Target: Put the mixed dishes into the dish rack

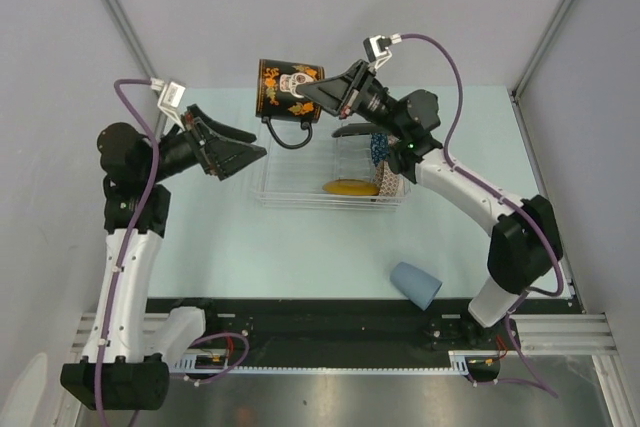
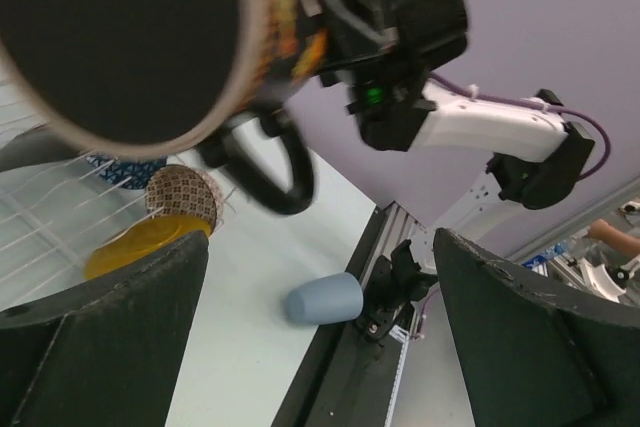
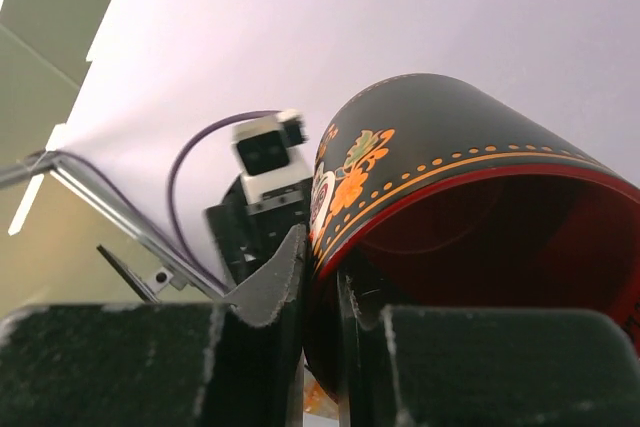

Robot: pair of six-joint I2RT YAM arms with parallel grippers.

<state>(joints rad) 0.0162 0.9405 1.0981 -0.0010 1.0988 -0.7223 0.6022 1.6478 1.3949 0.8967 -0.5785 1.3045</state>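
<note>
A black mug [image 1: 290, 90] with orange flowers, a red inside and a black handle hangs over the far left corner of the clear dish rack [image 1: 290, 182]. My right gripper [image 1: 318, 97] is shut on its rim, one finger inside and one outside, as the right wrist view shows [image 3: 325, 287]. My left gripper [image 1: 245, 147] stands open just left of the rack with nothing between its fingers [image 2: 110, 337]. The mug [image 2: 130, 37] fills the top of the left wrist view. A yellow saucer [image 1: 350, 187] and a patterned bowl [image 1: 385, 179] sit in the rack.
A light-blue cup [image 1: 416, 285] lies on its side on the table near the right arm's base, also in the left wrist view [image 2: 325, 299]. The black base rail [image 1: 330, 332] runs along the near edge. Grey walls close the sides and back.
</note>
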